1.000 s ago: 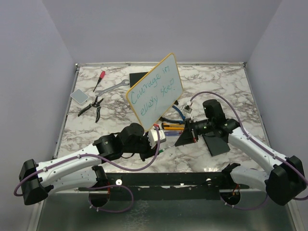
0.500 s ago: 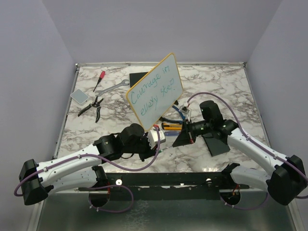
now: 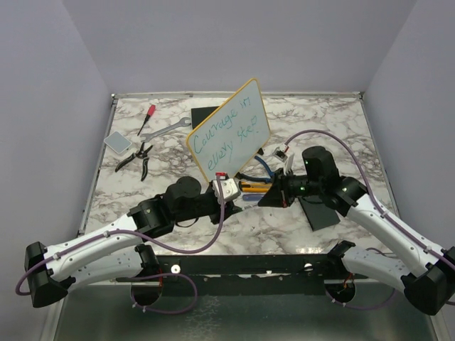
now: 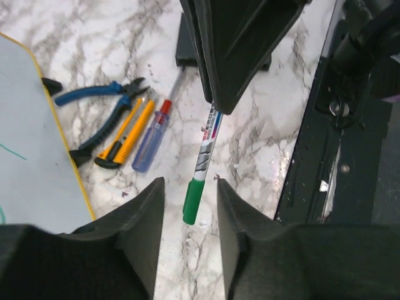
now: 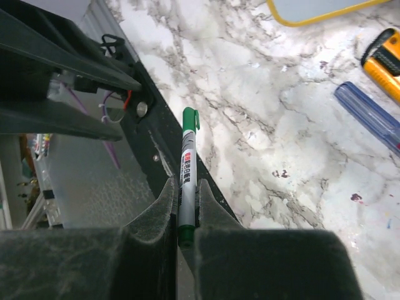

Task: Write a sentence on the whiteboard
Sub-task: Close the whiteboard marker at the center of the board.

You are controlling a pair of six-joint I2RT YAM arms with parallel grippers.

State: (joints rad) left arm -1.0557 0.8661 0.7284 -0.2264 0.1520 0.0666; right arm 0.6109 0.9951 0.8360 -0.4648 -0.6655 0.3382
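My right gripper (image 5: 185,187) clamps the green-capped marker (image 5: 189,156); my left gripper (image 4: 190,189), at its nine o'clock, stands parted around the cap (image 4: 194,201).

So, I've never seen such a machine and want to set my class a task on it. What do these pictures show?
A robot's left arm and right arm are bolted to a marble table. The wide picture looks down from above and behind them; the other two come from a camera on each wrist. A whiteboard stands propped up mid-table, bearing blue-green handwriting. A spanner, pliers and a red screwdriver lie far left; blue cutters and a yellow knife lie by the board. The right end effector is clamped on a green pen. The left end effector is open, its fingers either side of the pen's cap.
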